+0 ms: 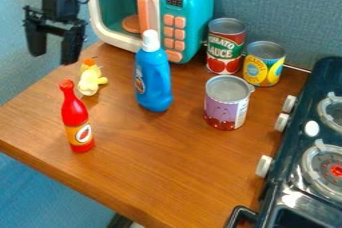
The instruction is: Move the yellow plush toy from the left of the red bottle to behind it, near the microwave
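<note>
The black gripper [53,55] hangs at the far left, and its fingers are wide apart, with nothing between them. The thing nearest to it is the small yellow toy [89,81], which is on the table [150,157]. The red bottle [76,118] stands at the near side of this toy, and the blue bottle [153,76] stands to its right.

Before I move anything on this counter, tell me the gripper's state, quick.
Gripper: open, its two fingers apart, holding nothing.
</note>
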Controlling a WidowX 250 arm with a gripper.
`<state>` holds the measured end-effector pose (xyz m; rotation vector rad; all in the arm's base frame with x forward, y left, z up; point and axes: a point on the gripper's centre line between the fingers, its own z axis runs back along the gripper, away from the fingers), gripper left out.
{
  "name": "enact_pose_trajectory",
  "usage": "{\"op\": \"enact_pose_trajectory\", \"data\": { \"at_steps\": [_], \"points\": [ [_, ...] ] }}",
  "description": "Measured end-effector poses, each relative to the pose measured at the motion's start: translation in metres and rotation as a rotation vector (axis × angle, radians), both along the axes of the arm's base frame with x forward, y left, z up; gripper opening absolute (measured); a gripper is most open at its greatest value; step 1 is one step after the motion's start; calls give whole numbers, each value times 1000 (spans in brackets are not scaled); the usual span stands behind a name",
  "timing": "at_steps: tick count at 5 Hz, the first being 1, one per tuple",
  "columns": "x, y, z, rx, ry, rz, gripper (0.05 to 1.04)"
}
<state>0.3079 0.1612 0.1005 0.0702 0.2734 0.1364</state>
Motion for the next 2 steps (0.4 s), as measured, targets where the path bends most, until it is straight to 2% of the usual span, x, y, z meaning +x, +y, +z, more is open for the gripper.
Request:
{"op": "enact_pose_trajectory", "data": {
  "at_steps": [1,2],
  "points": [
    [-21,-29,9,38,18,-73,1009],
    [-46,-53,30,87,37,-95,1009]
  ]
}}
